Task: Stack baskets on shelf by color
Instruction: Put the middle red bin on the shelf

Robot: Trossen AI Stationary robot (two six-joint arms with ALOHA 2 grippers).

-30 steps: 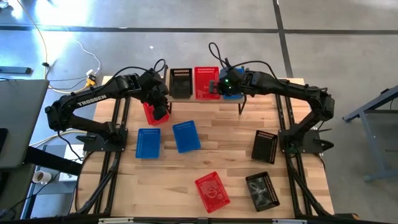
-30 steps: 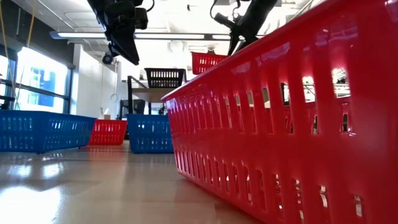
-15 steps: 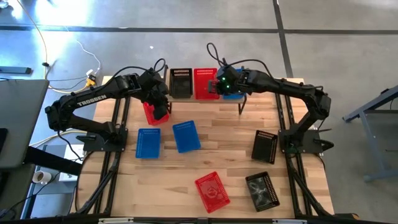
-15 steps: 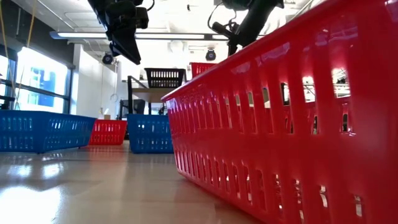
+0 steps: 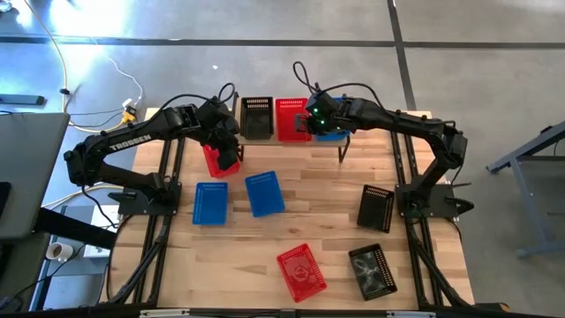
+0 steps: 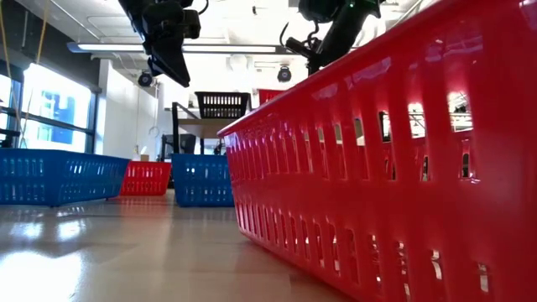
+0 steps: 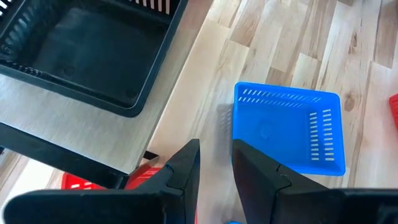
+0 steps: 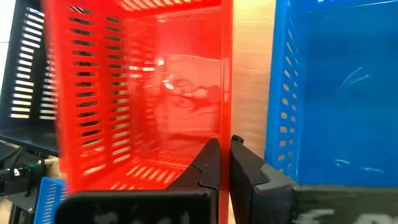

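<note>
At the desk's [image 5: 300, 190] six o'clock edge lie an empty red perforated plastic basket [image 5: 301, 270] and a black one [image 5: 372, 270]. Farther, at twelve o'clock, the wood-topped shelf [image 5: 353, 139] carries black, red and blue baskets. The right tool [image 5: 309, 126], closed and empty, has dipped slightly beside the shelf's red basket [image 5: 290, 117]. The left tool [image 5: 229, 161] hovers part-open, unmoved.

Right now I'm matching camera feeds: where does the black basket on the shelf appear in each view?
High view: black basket at the shelf's left end, beside the red basket.
Low view: far back, on the shelf.
Left wrist view: large, on the plank.
Right wrist view: only its mesh wall, past the red basket.
Shared landmark: the shelf's plank.
</note>
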